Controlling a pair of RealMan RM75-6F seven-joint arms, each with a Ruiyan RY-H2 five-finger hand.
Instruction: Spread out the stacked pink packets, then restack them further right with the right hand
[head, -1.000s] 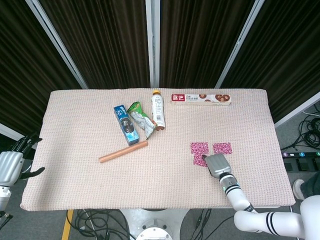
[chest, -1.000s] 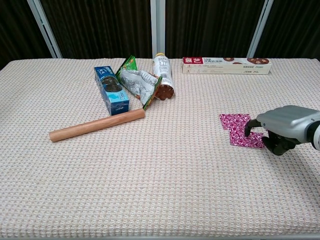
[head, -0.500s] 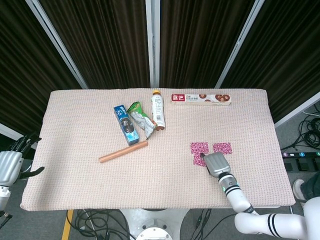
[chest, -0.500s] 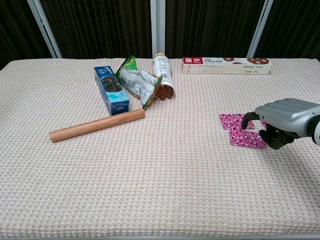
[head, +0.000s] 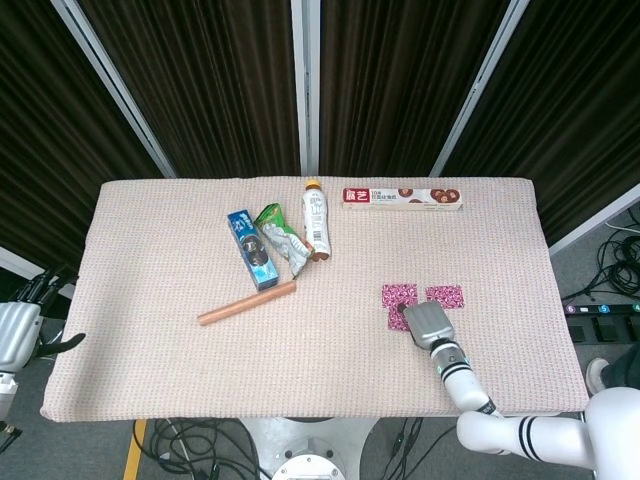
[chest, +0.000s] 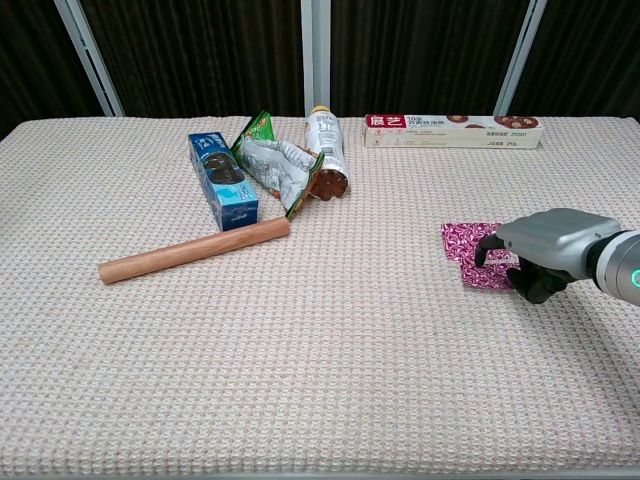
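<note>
Three pink patterned packets lie spread on the woven cloth at the right. In the head view one packet (head: 399, 294) is on the left, another (head: 445, 295) on the right, and the nearest packet (head: 396, 321) peeks out from under my right hand (head: 428, 323). In the chest view my right hand (chest: 540, 248) hangs over the near packet (chest: 482, 277), its fingers bent down at the packet's far edge. That packet lies flat, and the far left packet (chest: 460, 238) lies beside it. My left hand (head: 15, 335) sits off the table's left edge, fingers apart and holding nothing.
A wooden stick (head: 246, 303), a blue box (head: 251, 249), a green bag (head: 280, 237) and a bottle (head: 316, 220) lie left of centre. A long biscuit box (head: 402, 198) lies along the far edge. The table's right edge (head: 560, 300) is close to the packets.
My right hand has moved forward and slightly left over the near packet, covering more of it. The two left packets have slid slightly forward, and my left hand has barely moved.
</note>
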